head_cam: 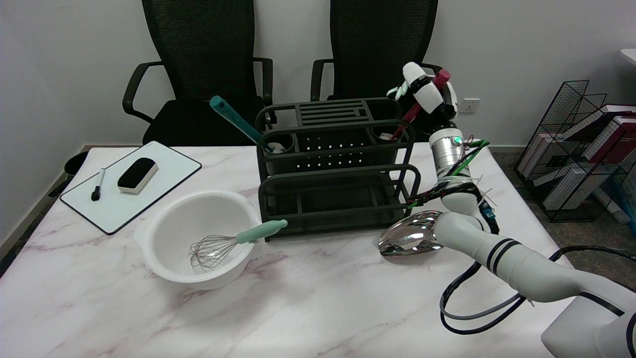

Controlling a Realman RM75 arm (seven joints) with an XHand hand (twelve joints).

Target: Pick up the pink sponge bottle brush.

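The pink sponge bottle brush (pixel 416 106) stands tilted in the right-hand cup of the dark rack (pixel 335 169), its lower end down inside the cup and its dark pink handle slanting up and to the right, with the tip poking out above the rack's top. The right hand (pixel 422 90) is up there at the rack's far right corner, fingers closing round the upper handle so that only the handle's end shows past them; it is taking hold of the brush, though how tightly the fingers close is hard to make out from here. The white arm runs down from that hand towards the desk's near right corner, trailing black and green cables.

In the rack's left cup a teal-handled brush (pixel 236 123) leans out to the left. The rack sits toward the far edge of the marble desk (pixel 318 308), roughly in the middle. Just beside its near right corner lies a shiny metal ladle (pixel 410 239), partly under the arm. Near its left front corner sits a white bowl (pixel 198 238) with a whisk (pixel 233 242) in it, the whisk's mint handle resting on the rim and touching the rack's base. Toward the far left corner lies a small whiteboard (pixel 130 183) carrying an eraser (pixel 137 174) and a black marker (pixel 98 184).
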